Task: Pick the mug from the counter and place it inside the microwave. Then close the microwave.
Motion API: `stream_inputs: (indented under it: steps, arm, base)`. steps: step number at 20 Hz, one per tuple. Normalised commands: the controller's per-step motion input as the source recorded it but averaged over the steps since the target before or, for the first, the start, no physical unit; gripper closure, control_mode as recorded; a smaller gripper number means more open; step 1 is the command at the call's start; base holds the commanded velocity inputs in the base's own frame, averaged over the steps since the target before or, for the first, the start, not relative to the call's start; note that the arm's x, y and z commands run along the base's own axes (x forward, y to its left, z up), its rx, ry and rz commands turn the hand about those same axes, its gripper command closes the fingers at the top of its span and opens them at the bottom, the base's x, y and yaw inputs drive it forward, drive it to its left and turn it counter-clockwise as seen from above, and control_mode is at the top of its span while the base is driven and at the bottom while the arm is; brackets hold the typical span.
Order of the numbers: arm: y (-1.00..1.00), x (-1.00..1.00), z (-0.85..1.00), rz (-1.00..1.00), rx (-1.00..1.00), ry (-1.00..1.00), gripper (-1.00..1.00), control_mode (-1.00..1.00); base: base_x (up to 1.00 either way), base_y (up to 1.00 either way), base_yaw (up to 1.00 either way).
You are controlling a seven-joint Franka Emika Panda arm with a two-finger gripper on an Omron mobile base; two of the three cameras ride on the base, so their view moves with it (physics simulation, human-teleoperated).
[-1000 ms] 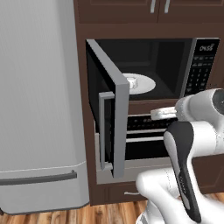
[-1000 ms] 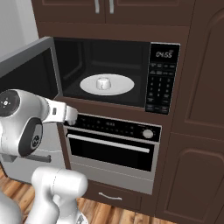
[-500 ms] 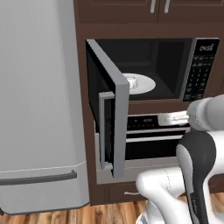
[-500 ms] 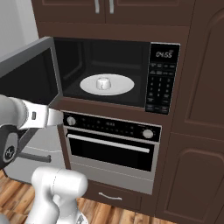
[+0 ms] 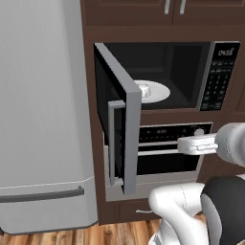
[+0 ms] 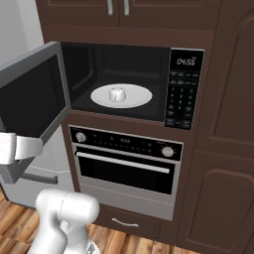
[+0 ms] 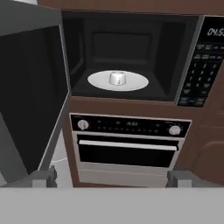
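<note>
The black microwave point(image 6: 184, 89) stands open, its door point(image 5: 125, 134) swung out to the left with the grey vertical handle point(image 5: 113, 143) facing the room. A small white mug point(image 6: 116, 94) point(image 7: 117, 78) sits upright in the middle of the white turntable point(image 7: 135, 82) inside; in the left base view the mug point(image 5: 143, 89) shows just past the door's edge. My gripper point(image 7: 112, 178) is well back from the microwave and below the level of its opening. Its fingertips point(image 7: 43, 177) are far apart and hold nothing. The counter lies out of view.
A built-in oven point(image 6: 126, 166) with a horizontal handle and two knobs sits right under the microwave. A tall grey fridge point(image 5: 40, 119) stands to the left, close to the open door. Dark brown cabinets point(image 6: 223, 149) surround the appliances, over a wood floor point(image 5: 95, 234).
My arm has drawn back and swung out toward the side of both base views. The mug stays on the turntable and the door has not moved.
</note>
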Motion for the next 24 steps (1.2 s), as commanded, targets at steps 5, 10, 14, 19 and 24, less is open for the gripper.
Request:
stream_inputs:
  steps: [5,10,14,19,24]
  arm:
    - [0.23,-0.52,0.0,-0.08,-0.03,-0.27,-1.0,-1.0]
    - [0.27,-0.61,0.0,-0.04,-0.01,-0.34,-1.0,-1.0]
    - [0.42,-0.46,0.0,-0.05,-0.07,-0.3,-1.0,-1.0]
    - [0.24,-0.21,-0.14,-0.15,-0.06,-0.1,-1.0,-1.0]
    - [0.11,0.07,-0.32,-0.17,-0.06,0.01,-1.0,-1.0]
  base:
    - [0.0,0.0,0.0]
    - [0.0,0.0,0.0]
    - [0.0,0.0,0.0]
    - [0.0,0.0,0.0]
    - [0.0,0.0,0.0]
